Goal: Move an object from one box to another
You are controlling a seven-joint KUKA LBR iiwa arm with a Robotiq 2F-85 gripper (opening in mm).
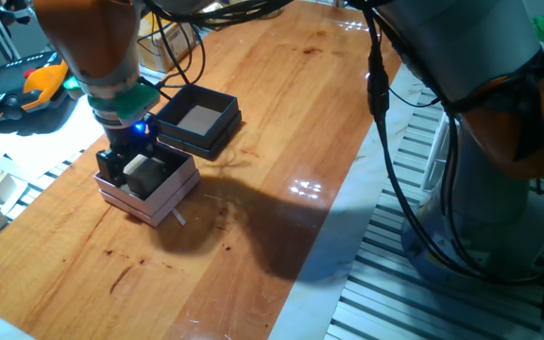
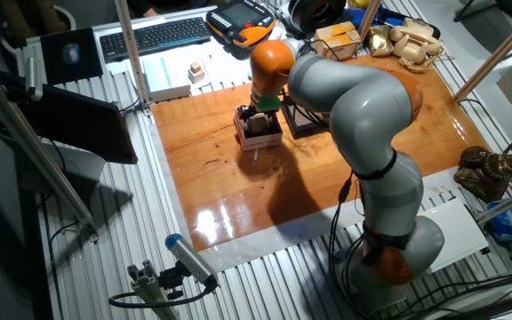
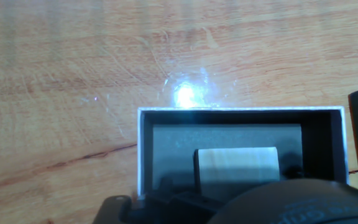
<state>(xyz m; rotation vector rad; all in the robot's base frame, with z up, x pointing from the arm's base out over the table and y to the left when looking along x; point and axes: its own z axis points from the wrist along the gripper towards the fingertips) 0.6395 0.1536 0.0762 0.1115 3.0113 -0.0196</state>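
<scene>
Claw (image 1: 132, 172) is down inside the pink box (image 1: 179, 187), right at the cube (image 1: 143, 173). The cube sits on the dark floor of the pink box, near the wall on the claw side in the hand view (image 3: 237, 164). The fingers are open, not closed on it. From the other fixed view, the claw (image 2: 260, 114) just reads as buried in the pink box (image 2: 258, 135).

Risks from here, as I judge them:
- If the grip isn't centred, the cube may twist or pop out on the lift. It looks smooth and light, so it gives little friction margin.
- The pink box is shallow and looks light. A finger dragging on a wall, or the cube wedged against one, could lift or slide the whole box along the surface (image 1: 281, 113).
- The black box (image 1: 196, 121) sits just beside the pink one, its near corner almost touching. That makes for a short transfer, but a low carry could clip the black rim and knock the cube loose, or shove that box.
- The cables hanging off the arm (image 1: 378, 85) swing over the surface; a snag is unlikely but worth watching.
- Releasing too high over the tan floor could bounce the cube out, since the walls are low.
</scene>
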